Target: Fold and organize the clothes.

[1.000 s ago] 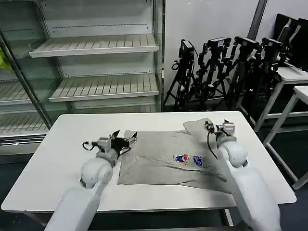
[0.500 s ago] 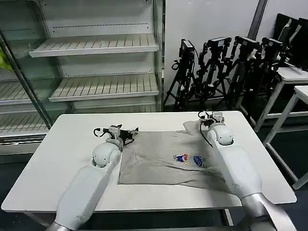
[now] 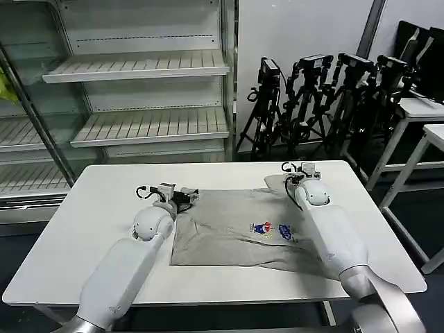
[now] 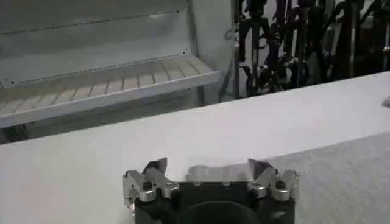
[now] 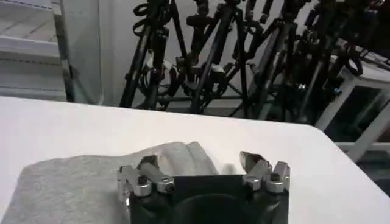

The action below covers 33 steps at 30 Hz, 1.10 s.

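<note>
A light grey short-sleeved shirt (image 3: 236, 225) lies spread flat on the white table (image 3: 90, 208), its small multicolour print (image 3: 272, 229) facing up. My left gripper (image 3: 183, 197) is low at the shirt's far left corner, open with nothing between its fingers. In the left wrist view that gripper (image 4: 207, 165) hovers over bare table, with the shirt's edge (image 4: 347, 176) just beside it. My right gripper (image 3: 294, 168) is at the far right sleeve, also open. In the right wrist view it (image 5: 199, 159) sits over the sleeve's (image 5: 79, 182) end, gripping nothing.
An empty shelving unit (image 3: 139, 69) stands behind the table to the left. Black tripods (image 3: 326, 97) crowd the back right, and another white table (image 3: 423, 118) stands at the right. Bare tabletop surrounds the shirt on all sides.
Both arms have stretched forward over the table. The left gripper has settled at the shirt's far left corner; the right gripper has moved farther back to the far right sleeve.
</note>
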Tool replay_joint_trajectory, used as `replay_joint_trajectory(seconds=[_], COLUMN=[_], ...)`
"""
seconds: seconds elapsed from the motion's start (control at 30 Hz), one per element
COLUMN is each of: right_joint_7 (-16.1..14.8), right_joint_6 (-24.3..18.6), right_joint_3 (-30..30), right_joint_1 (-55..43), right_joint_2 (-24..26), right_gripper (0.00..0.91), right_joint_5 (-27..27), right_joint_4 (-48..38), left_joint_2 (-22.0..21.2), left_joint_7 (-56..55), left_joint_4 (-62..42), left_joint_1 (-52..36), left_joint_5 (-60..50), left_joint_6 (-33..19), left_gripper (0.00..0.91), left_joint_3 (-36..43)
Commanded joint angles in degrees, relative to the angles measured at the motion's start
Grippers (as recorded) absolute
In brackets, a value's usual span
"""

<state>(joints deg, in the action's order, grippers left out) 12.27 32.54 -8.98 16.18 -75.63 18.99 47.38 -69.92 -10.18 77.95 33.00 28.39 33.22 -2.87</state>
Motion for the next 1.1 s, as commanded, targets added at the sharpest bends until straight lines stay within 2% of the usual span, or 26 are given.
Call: replay_joint_trajectory(seconds=[0.03, 0.63, 0.8, 0.97, 1.1], right_joint_7=[-0.4, -0.6, 0.1, 1.3, 1.8], right_joint_6=[0.4, 0.1, -4.1, -11.6, -15.1], right_joint_3=[0.4, -0.4, -0.8, -1.2, -1.8], right_joint_1=[-0.7, 1.5, 2.2, 3.1, 3.6], right_joint_2=[-0.5, -0.8, -0.6, 0.3, 1.5], right_gripper=[0.000, 0.000, 0.000, 0.000, 0.000], right_joint_5=[-0.3, 1.6, 2.6, 4.4, 5.2], right_joint_4=[-3.2, 0.4, 2.8, 6.2, 9.4], left_joint_2=[0.4, 0.8, 0.7, 1.1, 2.0], left_joint_7=[0.5, 2.1, 1.8, 1.2, 1.0], left_joint_4=[-0.3, -1.3, 0.4, 3.1, 5.9], left_joint_1=[0.9, 1.4, 1.6, 1.9, 2.6], left_joint_5=[3.1, 11.0, 11.8, 12.8, 13.5], left_joint_6=[0.0, 0.0, -0.1, -0.4, -1.5], left_gripper=[0.020, 0.020, 0.010, 0.010, 0.010], left_joint_3=[0.3, -0.8, -1.7, -3.3, -4.7])
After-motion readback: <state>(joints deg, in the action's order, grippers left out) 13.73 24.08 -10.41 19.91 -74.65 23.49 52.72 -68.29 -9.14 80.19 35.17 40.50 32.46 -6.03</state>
